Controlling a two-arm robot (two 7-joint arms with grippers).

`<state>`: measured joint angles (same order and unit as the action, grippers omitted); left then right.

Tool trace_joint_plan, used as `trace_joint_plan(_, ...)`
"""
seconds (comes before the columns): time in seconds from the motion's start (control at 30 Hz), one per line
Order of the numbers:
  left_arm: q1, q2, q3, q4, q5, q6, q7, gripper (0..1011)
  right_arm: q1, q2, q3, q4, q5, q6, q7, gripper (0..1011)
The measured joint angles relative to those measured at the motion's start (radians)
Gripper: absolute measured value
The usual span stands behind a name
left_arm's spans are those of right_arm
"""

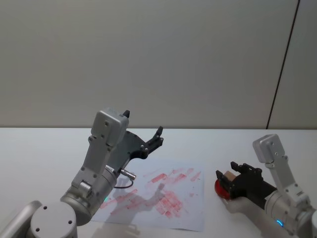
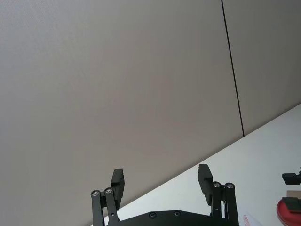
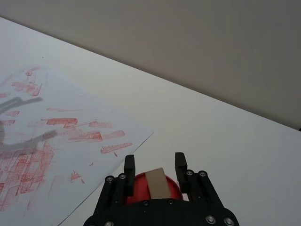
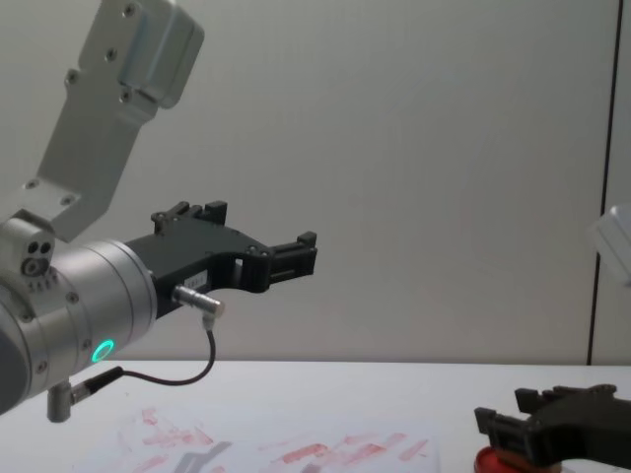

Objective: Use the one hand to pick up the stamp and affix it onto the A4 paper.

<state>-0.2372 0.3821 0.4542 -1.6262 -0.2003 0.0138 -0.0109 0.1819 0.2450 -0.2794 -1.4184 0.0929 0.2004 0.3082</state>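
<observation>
White worktop: I am straddling the stamp, a light, stiff wooden block on the red ink pad beside the A4 paper, with my right tool; fingers apart, seemingly not yet gripping its flat sides. Left tool is hanging open, raised.

White table. A4 paper lies flat on it, left of the right claw; red ink pad sits directly under that claw.

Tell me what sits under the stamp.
The stamp stands on the round red ink pad, between the right gripper's open fingers. The stamp's underside is hidden.
</observation>
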Motion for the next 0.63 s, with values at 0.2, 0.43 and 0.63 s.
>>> trace_joint_plan(0.2, 0.000, 0.000, 0.000, 0.000, 0.000, 0.000, 0.000, 1002, 0.004, -0.003, -0.002, 0.007, -0.003, -0.002, 0.002, 645)
trace_joint_plan(0.43, 0.000, 0.000, 0.000, 0.000, 0.000, 0.000, 0.000, 1003, 0.007, -0.005, -0.003, 0.013, -0.006, -0.004, 0.002, 893)
trace_joint_plan(0.63, 0.000, 0.000, 0.000, 0.000, 0.000, 0.000, 0.000, 1002, 0.008, -0.006, -0.004, 0.015, -0.007, -0.005, 0.003, 1001)
